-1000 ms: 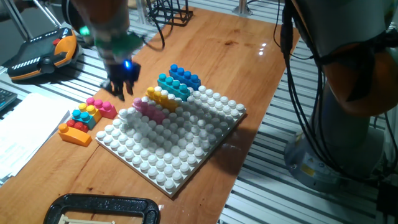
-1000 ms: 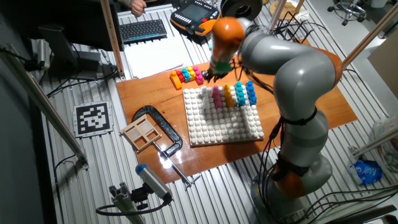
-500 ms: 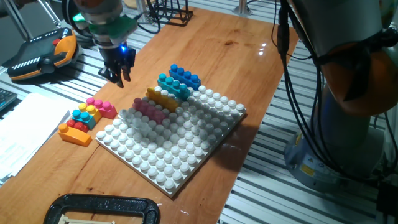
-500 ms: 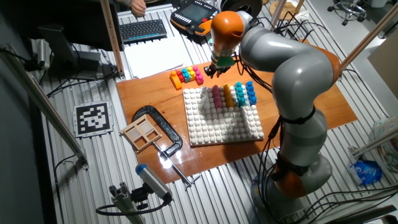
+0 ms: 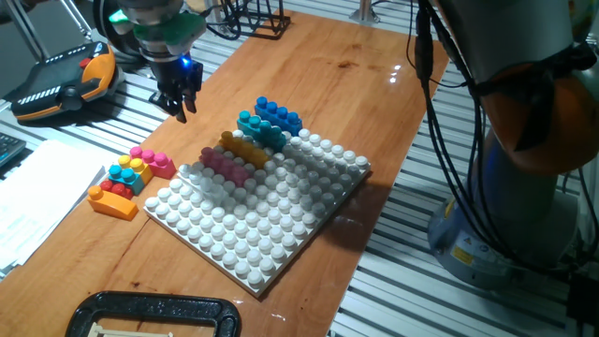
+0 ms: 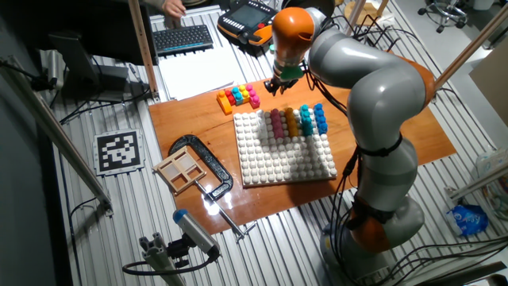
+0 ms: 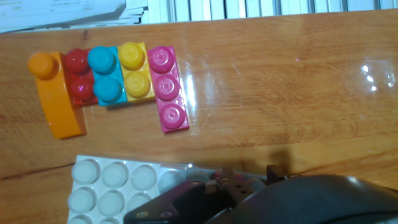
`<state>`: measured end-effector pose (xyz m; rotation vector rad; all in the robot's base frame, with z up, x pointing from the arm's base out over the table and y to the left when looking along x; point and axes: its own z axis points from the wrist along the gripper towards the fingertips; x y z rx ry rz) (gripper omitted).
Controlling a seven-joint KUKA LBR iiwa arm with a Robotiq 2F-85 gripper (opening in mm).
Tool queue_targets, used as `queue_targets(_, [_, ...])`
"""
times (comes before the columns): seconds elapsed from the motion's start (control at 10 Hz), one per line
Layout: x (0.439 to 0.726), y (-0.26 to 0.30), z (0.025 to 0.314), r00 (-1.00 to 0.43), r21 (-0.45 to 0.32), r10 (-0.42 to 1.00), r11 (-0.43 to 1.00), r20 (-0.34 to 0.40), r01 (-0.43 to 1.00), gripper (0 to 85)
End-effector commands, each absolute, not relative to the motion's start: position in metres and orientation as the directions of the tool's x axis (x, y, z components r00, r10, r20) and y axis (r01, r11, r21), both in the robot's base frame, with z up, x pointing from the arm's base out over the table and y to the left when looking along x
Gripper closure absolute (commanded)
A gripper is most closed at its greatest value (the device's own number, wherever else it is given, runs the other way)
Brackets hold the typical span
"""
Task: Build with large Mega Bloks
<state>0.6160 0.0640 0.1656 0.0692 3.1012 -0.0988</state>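
While four elongated Mega Bloks (image 5: 253, 137) stand in a row on the white baseplate (image 5: 267, 220) at its far edge, a loose cluster (image 5: 126, 178) lies beside it on the wooden tabletop (image 5: 356, 84). Above, the gripper (image 5: 178, 101) hangs empty, jaws narrow. Slatted metal benching (image 6: 103, 206) surrounds the tabletop.

We see a wooden surface (image 5: 374, 84) laid over a slatted metal bench. Directly on it lies the white studded baseplate (image 5: 271, 211) near the middle. At about nine o'clock from the baseplate in one fixed view sits a loose cluster of bricks (image 5: 129, 173): orange, red, cyan, yellow and pink, side by side. A black clamp (image 6: 208, 167) lies flat on the surface.
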Motion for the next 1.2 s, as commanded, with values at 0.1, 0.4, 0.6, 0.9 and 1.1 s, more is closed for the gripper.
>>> queue_targets(0.1, [0.6170, 0.0635, 0.1649, -0.998, -0.067, 0.032, 0.997, -0.049, 0.035, 51.0])
queue_targets(0.4, [0.6163, 0.0634, 0.1656, -0.999, -0.071, 0.015, 0.997, -0.048, 0.018, 51.0])
queue_targets(0.6, [0.6162, 0.0638, 0.1652, -0.999, -0.068, 0.005, 0.998, -0.049, 0.009, 51.0])
queue_targets(0.9, [0.6155, 0.0656, 0.1651, -0.998, -0.066, -0.003, 0.998, -0.057, 0.001, 51.0])
queue_targets(1.1, [0.6152, 0.0660, 0.1650, -0.998, -0.067, -0.001, 0.998, -0.056, 0.003, 51.0])
